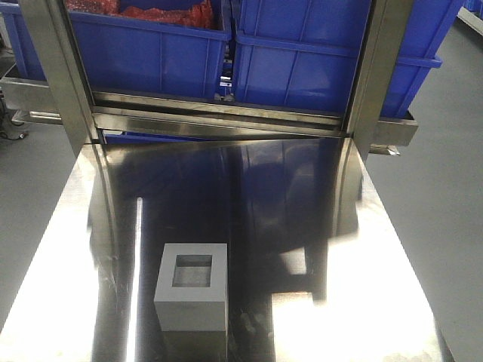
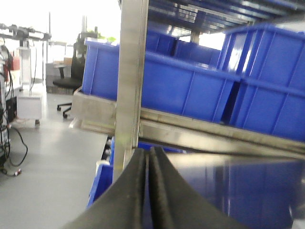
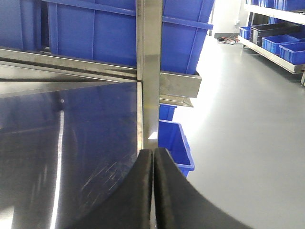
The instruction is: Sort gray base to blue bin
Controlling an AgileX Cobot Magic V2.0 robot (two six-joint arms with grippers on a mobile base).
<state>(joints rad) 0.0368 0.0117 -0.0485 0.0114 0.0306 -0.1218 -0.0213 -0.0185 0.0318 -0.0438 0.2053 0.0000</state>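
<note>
From the front, a matte gray cube-shaped block, the gray base [image 1: 192, 290], sits on the shiny steel desk [image 1: 362, 302]. It is near the front edge and a bit to the left. Its square hole faces up. Behind the desk, past two steel posts [image 1: 53, 68], two big bright-blue plastic crates stand side by side on a shelf. One blue bin [image 1: 151, 56] has something red in it. I cannot see inside the other blue bin [image 1: 317, 68]. Both are well apart from the block. No arm shows here.

The block looks hard and stiff, so I think a squeeze will not hurt it. It may be a bit heavy. Its sides are flat and smooth, so it could slip. A good place to grab is one wall of the hole, with one finger inside and one outside.

In the left wrist view, the left jaws are shut tight. Their black rubber fingers [image 2: 126, 202] touch each other and hold nothing. Only a bit of the block is in this view.

In the right wrist view, the right jaws are shut tight too, with the black fingers [image 3: 136, 200] pressed together and nothing between them. A small blue box [image 3: 174, 143] sits on the floor beside the desk. The block is not seen here.
</note>
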